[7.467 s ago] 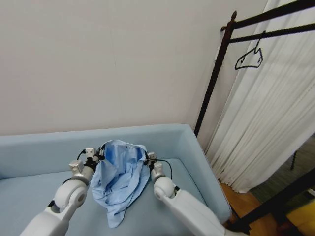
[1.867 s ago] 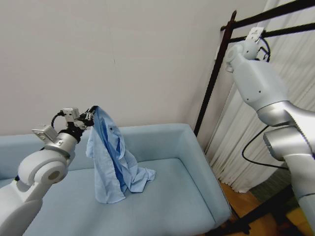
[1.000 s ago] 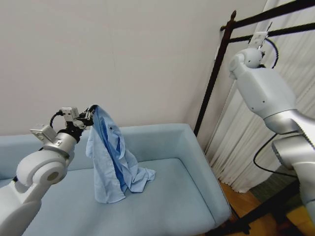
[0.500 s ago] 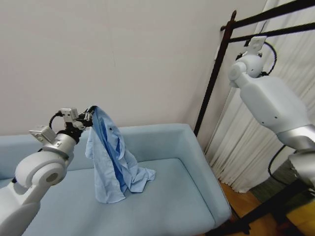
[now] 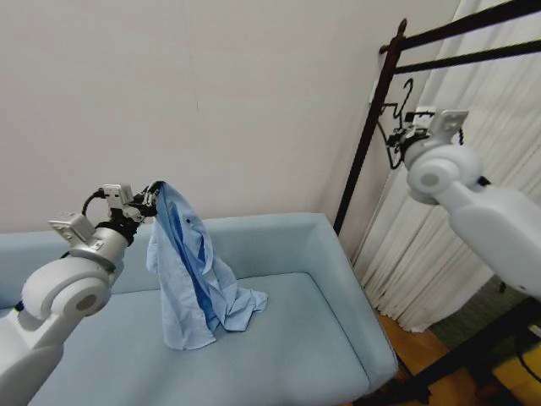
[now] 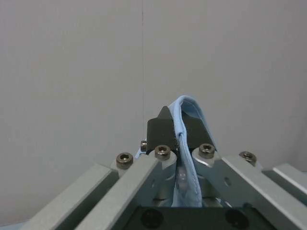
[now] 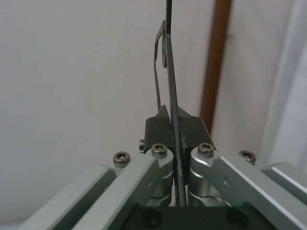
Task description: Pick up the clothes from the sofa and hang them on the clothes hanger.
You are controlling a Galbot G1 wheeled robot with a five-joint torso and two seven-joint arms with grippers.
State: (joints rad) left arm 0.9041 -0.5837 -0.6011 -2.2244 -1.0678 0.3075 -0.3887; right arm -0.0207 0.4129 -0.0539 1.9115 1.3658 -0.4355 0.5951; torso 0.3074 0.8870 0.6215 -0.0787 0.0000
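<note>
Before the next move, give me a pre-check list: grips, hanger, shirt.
1. Left gripper shut on shirt: ok, collar edge pinched between the fingers.
2. Right gripper shut on hanger: ok, wire clamped.
3. Hanger free of the rack: ok, hook is off it, held in the air beside it.
4. Shirt clear of the sofa: not ok, its lower part lies bunched on the seat.
5. Collar opened for the hanger: not ok, held at one point, hanging folded.
6. Hanger near shirt: not ok, the grippers are far apart.
</note>
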